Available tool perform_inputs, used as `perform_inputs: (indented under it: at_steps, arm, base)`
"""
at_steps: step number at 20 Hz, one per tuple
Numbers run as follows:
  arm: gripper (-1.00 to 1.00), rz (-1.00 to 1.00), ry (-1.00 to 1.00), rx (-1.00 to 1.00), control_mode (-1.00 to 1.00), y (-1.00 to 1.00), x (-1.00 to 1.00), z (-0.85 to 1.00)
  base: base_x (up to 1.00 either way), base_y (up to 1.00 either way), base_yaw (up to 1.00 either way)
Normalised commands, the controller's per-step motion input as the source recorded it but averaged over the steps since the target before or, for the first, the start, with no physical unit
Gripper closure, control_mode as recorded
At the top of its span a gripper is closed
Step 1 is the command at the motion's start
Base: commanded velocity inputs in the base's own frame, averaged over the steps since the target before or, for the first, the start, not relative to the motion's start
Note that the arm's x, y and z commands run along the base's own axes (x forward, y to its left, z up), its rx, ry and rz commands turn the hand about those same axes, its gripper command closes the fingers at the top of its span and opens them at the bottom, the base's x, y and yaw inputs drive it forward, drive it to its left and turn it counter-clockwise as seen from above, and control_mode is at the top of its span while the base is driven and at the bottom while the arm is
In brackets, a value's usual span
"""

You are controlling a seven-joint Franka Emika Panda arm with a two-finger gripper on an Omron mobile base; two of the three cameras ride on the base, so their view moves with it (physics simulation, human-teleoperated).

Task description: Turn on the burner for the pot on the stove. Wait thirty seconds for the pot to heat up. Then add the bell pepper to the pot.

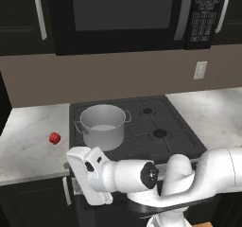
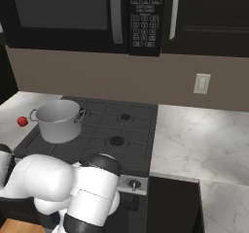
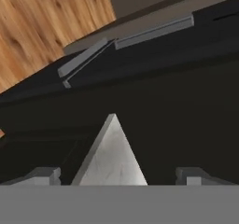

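Observation:
The silver-grey pot [image 1: 102, 126] [image 2: 58, 120] stands without a lid on the front left burner of the black stove [image 1: 160, 122] [image 2: 124, 132]. The small red bell pepper [image 1: 55, 137] [image 2: 22, 122] lies on the marble counter to the pot's left. My white hand [image 1: 89, 176] hangs low in front of the stove's front left corner, pointing downward. In the hand view my gripper [image 3: 120, 176] is open, its tips wide apart with nothing between them, over a marble counter corner [image 3: 112, 157]. One knob [image 2: 133, 183] shows on the stove's front strip; my arm hides the others.
A black microwave [image 1: 123, 13] hangs above the stove. Marble counters [image 1: 28, 150] [image 2: 194, 140] flank the stove on both sides. The hand view looks down on black cabinet fronts with grey handles [image 3: 154, 31] and a wood floor [image 3: 46, 27].

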Motion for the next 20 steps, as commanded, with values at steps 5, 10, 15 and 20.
perform_inputs:
  at_steps: [5, 10, 15, 20]
  arm:
    - [-1.0, 0.07, 0.0, 0.0, -1.0, -0.09, -0.02, 0.74]
    - [-1.0, 0.0, 0.06, 0.0, -1.0, -0.15, 0.0, 0.92]
    - [-1.0, -0.12, 0.18, 0.0, -1.0, -0.54, 0.0, 0.53]
    - [-1.0, -0.35, 0.36, 0.01, -1.0, -0.61, 0.0, 0.06]
  base:
    - [0.0, 0.0, 0.0]
    - [0.0, 0.0, 0.0]
    - [0.0, 0.0, 0.0]
    - [0.0, 0.0, 0.0]
